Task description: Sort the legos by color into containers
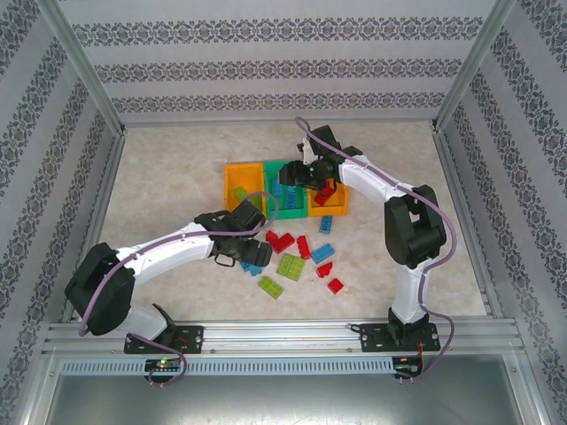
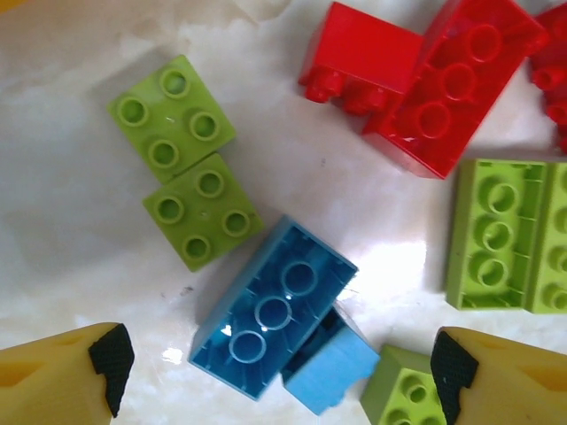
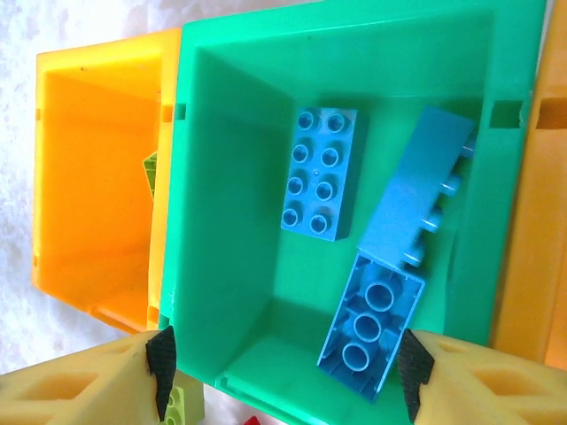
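My left gripper (image 2: 279,372) hangs open over two blue legos on the table: a dark one lying studs-down (image 2: 270,310) and a lighter one (image 2: 332,367) tucked against it. Light green legos (image 2: 204,212) and red legos (image 2: 452,84) lie around them. In the top view the left gripper (image 1: 252,252) is at the near left of the pile. My right gripper (image 3: 288,372) is open above the green container (image 3: 230,221), which holds three blue legos (image 3: 319,173); the nearest (image 3: 370,328) lies underside-up below the fingers, ungripped. The right gripper (image 1: 297,181) hovers over the row of containers.
An orange container (image 3: 97,186) with a green brick (image 3: 152,173) adjoins the green one on the left, another orange container (image 3: 532,221) on the right, holding red bricks (image 1: 326,190). Loose bricks (image 1: 291,266) spread in front of the bins. Metal frame rails (image 1: 266,335) edge the table.
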{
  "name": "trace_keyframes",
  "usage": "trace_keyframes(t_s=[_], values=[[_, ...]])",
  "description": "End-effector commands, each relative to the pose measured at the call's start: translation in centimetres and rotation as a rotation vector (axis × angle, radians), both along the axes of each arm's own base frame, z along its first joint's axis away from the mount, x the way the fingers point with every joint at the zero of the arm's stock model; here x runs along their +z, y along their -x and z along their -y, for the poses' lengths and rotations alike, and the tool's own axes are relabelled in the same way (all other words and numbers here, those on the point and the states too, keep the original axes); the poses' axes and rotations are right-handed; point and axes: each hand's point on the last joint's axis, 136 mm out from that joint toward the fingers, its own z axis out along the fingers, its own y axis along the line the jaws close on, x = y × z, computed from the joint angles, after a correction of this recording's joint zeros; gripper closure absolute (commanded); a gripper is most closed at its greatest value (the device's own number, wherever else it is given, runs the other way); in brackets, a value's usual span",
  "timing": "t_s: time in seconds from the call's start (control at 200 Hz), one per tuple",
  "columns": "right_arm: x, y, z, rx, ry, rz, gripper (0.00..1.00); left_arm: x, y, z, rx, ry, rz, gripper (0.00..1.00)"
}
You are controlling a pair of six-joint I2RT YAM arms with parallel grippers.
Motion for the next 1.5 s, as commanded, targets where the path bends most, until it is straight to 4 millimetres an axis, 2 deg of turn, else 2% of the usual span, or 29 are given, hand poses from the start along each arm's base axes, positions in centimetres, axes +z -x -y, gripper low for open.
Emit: trace_keyframes(t_s=[0.0,0.14,0.225,0.285,0.465,0.639,0.804,1.079,1.229,1.364,1.494], values=[[1.7,0.6,0.2,0.002,-0.009,0.035,0.28,0.3,1.9,0.2,0.044,-0.017,-0.049,0.14],[2.7,0.9,0.9,-0.013,-0.009,0.06,0.25,-0.1,4.1,1.0,0.203,0.017,-0.166,0.12],[3.3,1.1,1.2,-0.018,-0.012,0.075,0.25,-0.9,5.9,0.5,0.35,0.025,-0.266,0.12],[3.6,1.2,1.4,-0.023,-0.015,0.084,0.25,-0.8,6.6,0.9,0.407,0.072,-0.305,0.12],[3.6,1.1,2.0,-0.044,-0.028,0.089,0.24,0.6,5.9,2.5,0.512,0.193,-0.304,0.12],[3.1,1.2,3.1,-0.059,-0.034,0.089,0.23,-0.4,6.5,4.9,0.542,0.231,-0.428,0.12],[2.7,1.2,4.4,-0.072,-0.032,0.096,0.23,-1.3,7.3,6.2,0.579,0.189,-0.52,0.13],[2.6,1.6,6.3,-0.071,-0.045,0.116,0.22,-2.8,7.5,8.3,0.649,0.136,-0.601,0.21],[2.2,1.8,7.9,-0.084,-0.05,0.111,0.22,-4.1,8.7,8.0,0.694,0.096,-0.641,0.29],[2.0,1.7,9.1,-0.11,-0.069,0.106,0.22,-3.9,9.1,7.4,0.724,0.08,-0.63,0.29],[2.1,1.6,9.3,-0.118,-0.085,0.107,0.21,-3.9,9.5,7.1,0.727,0.063,-0.637,0.29]])
